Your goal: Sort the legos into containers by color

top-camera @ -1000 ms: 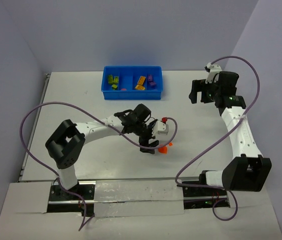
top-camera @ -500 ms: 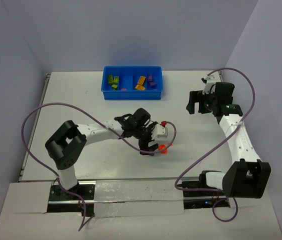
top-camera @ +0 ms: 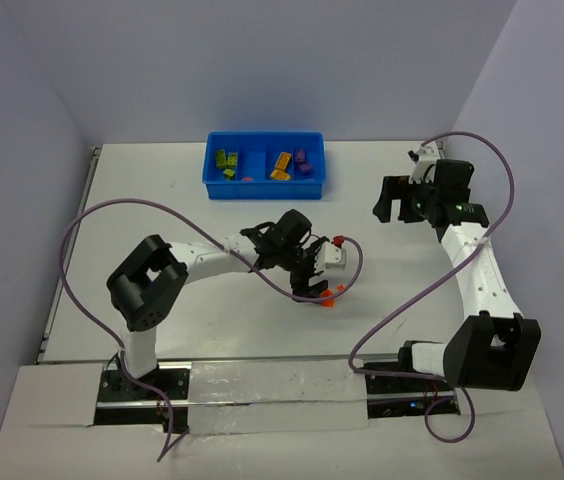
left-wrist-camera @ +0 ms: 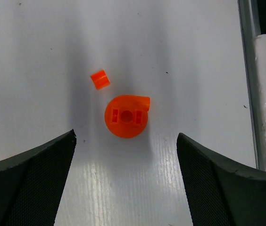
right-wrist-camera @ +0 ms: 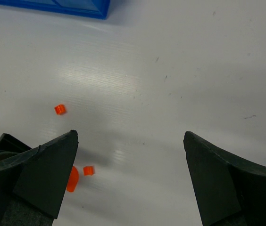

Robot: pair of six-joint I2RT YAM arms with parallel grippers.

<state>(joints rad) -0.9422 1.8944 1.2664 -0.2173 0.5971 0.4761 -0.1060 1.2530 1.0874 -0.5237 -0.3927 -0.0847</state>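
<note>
Now we see left tool [left-wrist-camera: 126,143] open above round orange plastic lego [left-wrist-camera: 126,116] | likely light, slick: pinch rim | right tool [right-wrist-camera: 130,136] open.

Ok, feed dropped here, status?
Left pincer open over round orange lego, small brick beside it. Right pincer open, empty, above table. Nothing in the way.

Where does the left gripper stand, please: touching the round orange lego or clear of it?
Apart. The left wrist view shows bare white table between the round orange lego and each finger of the open left gripper.
</note>
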